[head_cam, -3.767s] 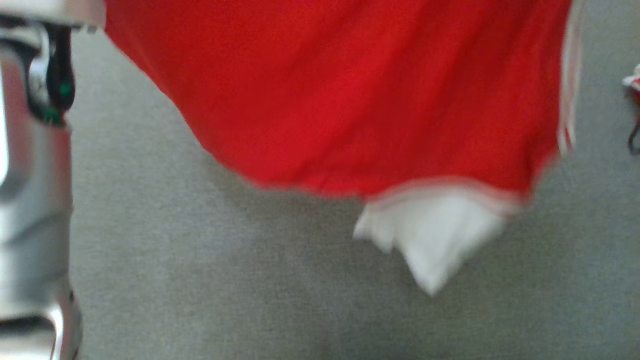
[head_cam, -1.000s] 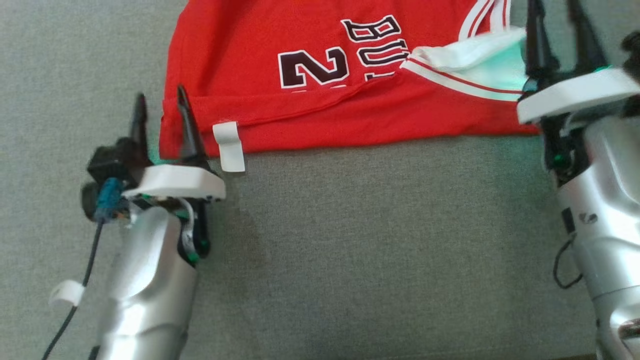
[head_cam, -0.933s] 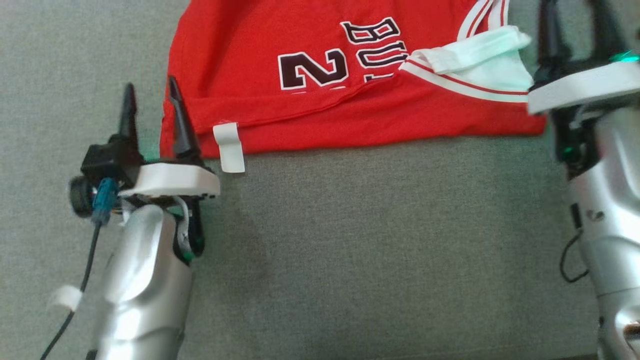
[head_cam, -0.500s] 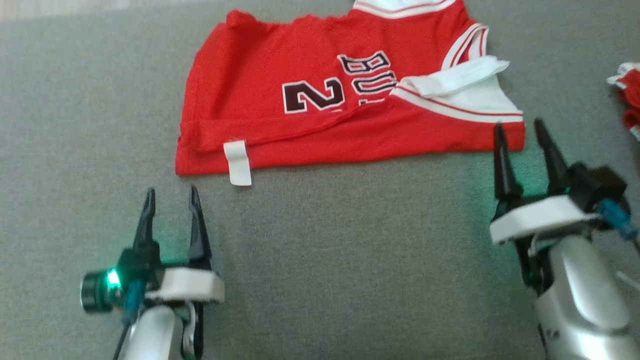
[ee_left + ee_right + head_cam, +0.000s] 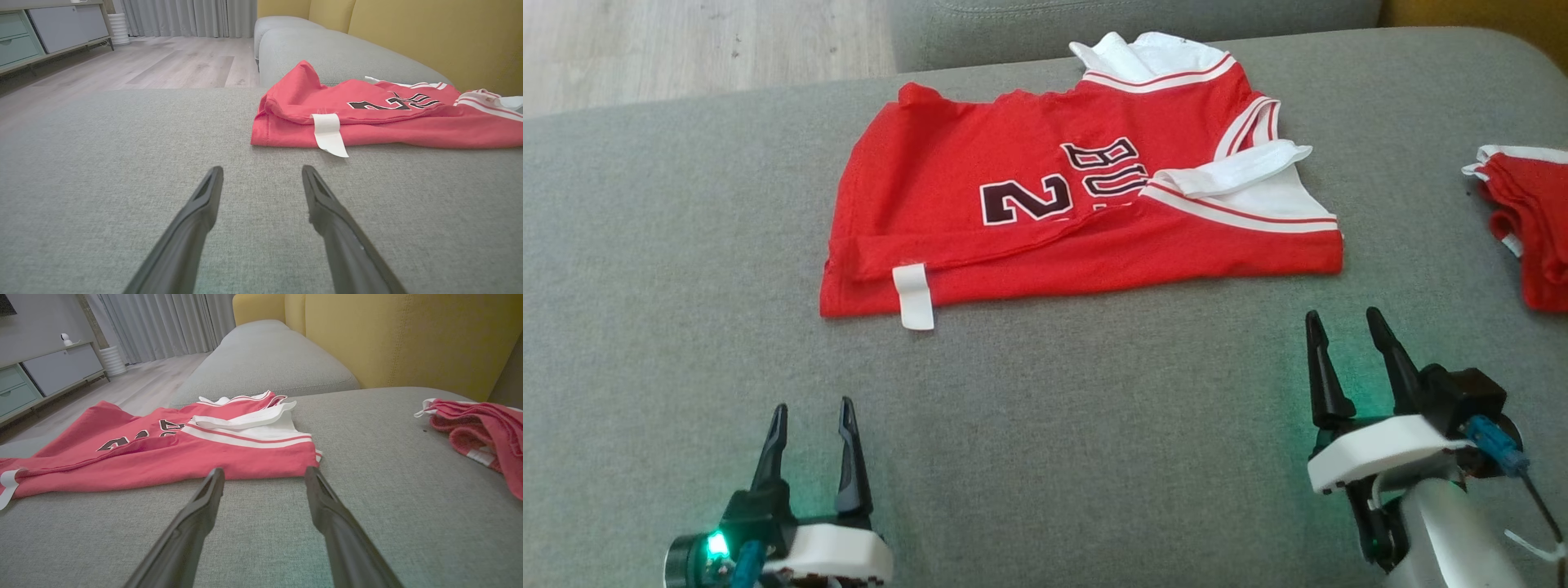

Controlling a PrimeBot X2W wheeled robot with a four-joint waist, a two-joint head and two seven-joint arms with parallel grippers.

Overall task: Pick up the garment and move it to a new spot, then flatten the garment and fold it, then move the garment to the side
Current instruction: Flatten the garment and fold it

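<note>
The garment [image 5: 1045, 212] is a red basketball jersey with white trim and dark lettering. It lies partly folded on the grey sofa seat [image 5: 1062, 441], its near long edge turned over and a white tag [image 5: 913, 296] hanging off the near left. The jersey [image 5: 367, 118] sits ahead and right in the left wrist view, and the jersey [image 5: 171, 453] sits ahead and left in the right wrist view. My left gripper [image 5: 813, 407] is open and empty, well short of the near left corner. My right gripper [image 5: 1342, 314] is open and empty, just short of the near right corner.
A second red and white garment [image 5: 1531, 220] lies bunched at the seat's right end. Yellow back cushions [image 5: 400, 339] rise behind the seat. A wooden floor [image 5: 171, 65] and a low cabinet [image 5: 45, 28] lie past the sofa's left end.
Both grippers have drawn back from the jersey's near edge toward me and now stand clear of it, open. The head camera has tilted up, showing the whole jersey and the second garment.
</note>
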